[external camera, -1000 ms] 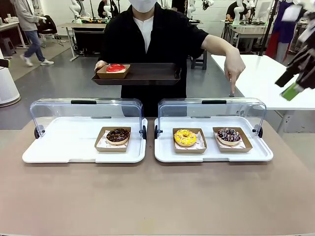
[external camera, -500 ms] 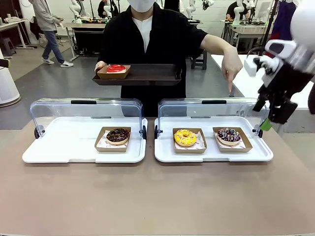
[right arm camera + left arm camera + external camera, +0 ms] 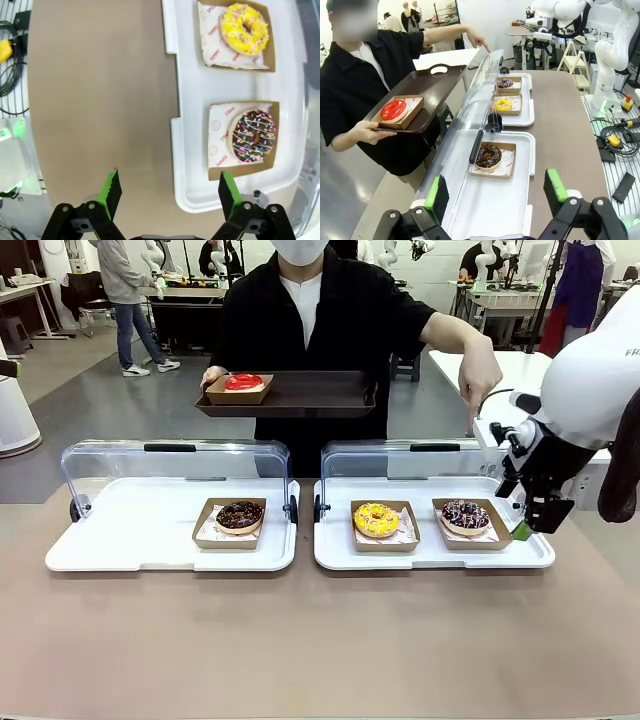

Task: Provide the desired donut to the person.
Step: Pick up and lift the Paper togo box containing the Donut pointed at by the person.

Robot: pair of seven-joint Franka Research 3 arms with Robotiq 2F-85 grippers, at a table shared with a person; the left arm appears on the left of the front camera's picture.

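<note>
Tabletop (image 3: pixel 300 650) tan; person (image 3: pixel 330 330), grey floor (image 3: pixel 130 415) beyond.

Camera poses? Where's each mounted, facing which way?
Front: fixed on robot's side, faces across brown table to person in black top; right gripper at picture right.
Left wrist: above table's left end, looks along both white lidded trays; open left gripper at bottom.
Right wrist: looks straight down; open jaws at bottom.
Shared: all show the white-drizzled chocolate donut.

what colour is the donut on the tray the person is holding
The donut is red; clearest in the left wrist view.
</note>
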